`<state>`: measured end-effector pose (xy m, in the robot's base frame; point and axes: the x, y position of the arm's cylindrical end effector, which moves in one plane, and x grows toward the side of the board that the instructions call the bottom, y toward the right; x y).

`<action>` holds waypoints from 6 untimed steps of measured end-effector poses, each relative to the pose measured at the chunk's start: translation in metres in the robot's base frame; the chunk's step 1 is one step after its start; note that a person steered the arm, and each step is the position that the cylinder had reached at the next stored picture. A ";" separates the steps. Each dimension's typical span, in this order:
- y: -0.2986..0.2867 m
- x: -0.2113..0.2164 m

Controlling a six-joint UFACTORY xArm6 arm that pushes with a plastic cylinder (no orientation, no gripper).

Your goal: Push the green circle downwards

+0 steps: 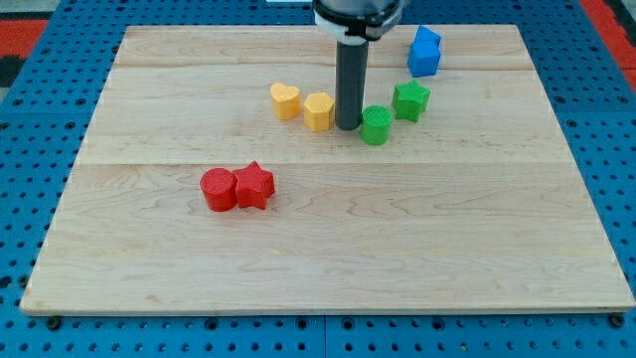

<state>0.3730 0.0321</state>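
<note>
Red circle (218,189) touching red star (254,184); yellow heart (285,100).

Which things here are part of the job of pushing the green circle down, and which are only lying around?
Part of the job:
- green circle
- my tip, just at its left side

Only lying around:
- green star
- blue block
- yellow heart
- yellow block
- red circle
- red star

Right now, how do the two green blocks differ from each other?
The green circle is round, while the green star has a pointed outline. The green circle sits lower in the view, right beside my tip, on the tip's right; the green star lies farther to the upper right, away from the tip. Both share the same green colour.
</note>
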 end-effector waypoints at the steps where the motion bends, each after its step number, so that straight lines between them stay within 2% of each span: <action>1: -0.015 -0.041; 2: 0.022 -0.027; 4: 0.042 0.045; 5: -0.025 0.003; 6: -0.058 0.040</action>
